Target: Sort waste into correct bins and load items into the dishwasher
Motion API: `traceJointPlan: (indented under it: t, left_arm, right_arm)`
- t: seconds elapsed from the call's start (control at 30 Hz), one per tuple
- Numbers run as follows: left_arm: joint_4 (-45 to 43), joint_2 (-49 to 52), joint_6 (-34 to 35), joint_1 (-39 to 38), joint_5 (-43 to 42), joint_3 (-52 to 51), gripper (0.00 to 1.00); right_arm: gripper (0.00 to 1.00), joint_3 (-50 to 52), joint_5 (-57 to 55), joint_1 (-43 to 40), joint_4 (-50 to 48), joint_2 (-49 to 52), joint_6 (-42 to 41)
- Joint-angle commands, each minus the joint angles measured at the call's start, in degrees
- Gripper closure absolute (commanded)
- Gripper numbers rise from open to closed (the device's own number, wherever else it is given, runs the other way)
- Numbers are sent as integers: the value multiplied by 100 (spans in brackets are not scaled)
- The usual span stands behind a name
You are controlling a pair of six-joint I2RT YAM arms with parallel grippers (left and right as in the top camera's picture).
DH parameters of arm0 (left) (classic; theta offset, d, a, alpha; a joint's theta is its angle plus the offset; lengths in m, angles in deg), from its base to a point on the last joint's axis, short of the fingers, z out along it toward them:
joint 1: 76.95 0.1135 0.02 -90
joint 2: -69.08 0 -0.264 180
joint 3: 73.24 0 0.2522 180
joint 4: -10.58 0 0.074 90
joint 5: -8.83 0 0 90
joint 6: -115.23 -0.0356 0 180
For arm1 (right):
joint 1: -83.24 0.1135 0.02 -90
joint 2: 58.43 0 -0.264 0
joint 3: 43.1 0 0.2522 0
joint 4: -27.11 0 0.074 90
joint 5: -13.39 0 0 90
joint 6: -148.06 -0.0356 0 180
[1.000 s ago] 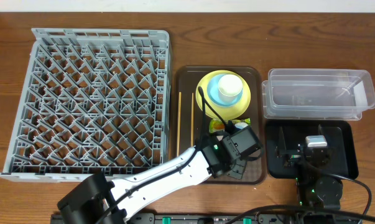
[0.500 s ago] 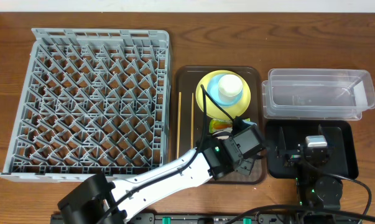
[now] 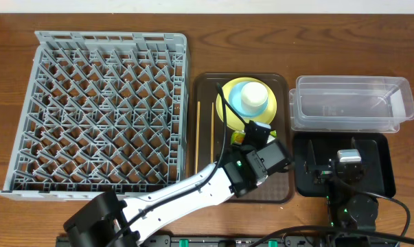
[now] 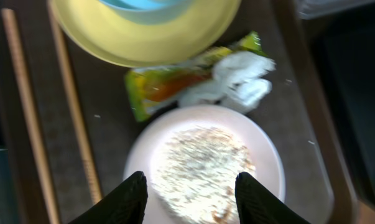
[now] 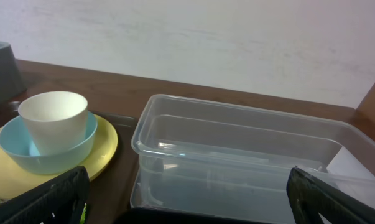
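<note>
Barely begun: the dish rack (image 3: 104,110), at the surface's left, holds nothing. The bowl (image 4: 267,158), wrapper (image 4: 162,86), plate (image 4: 143,46) and chopsticks (image 4: 25,118) lie on the brown tray (image 3: 204,89). The left fingers (image 4: 128,196) hover half-open above the white dish, empty; the right fingers (image 5: 50,199) spread wide, empty.

Site type: robot lab bench, mock dishwashing stn. Indicators: bare wooden table (image 3: 14,219), plain white wall (image 5: 237,43) behind; commercial-type grey dish rack (image 3: 104,110) left of L claw (image 4: 190,190); clear tub (image 3: 351,103) and black tray (image 3: 384,171) to its right.
</note>
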Motion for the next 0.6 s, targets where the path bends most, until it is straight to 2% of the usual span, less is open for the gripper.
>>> traceJointPlan:
  t: [0.0, 0.13, 0.3, 0.57]
  left_arm:
    - [155, 52, 35, 179, 363, -28, 53]
    - [439, 52, 153, 470, 310, -28, 53]
    - [756, 52, 205, 833, -140, -28, 53]
    - [1224, 52, 203, 1119, -136, -28, 53]
  right_arm:
    - [1, 9, -39, 15, 22, -9, -61]
    - [1, 9, -37, 15, 22, -9, -61]
    - [1, 9, -37, 15, 20, -9, -61]
    - [1, 9, -37, 15, 22, -9, -61]
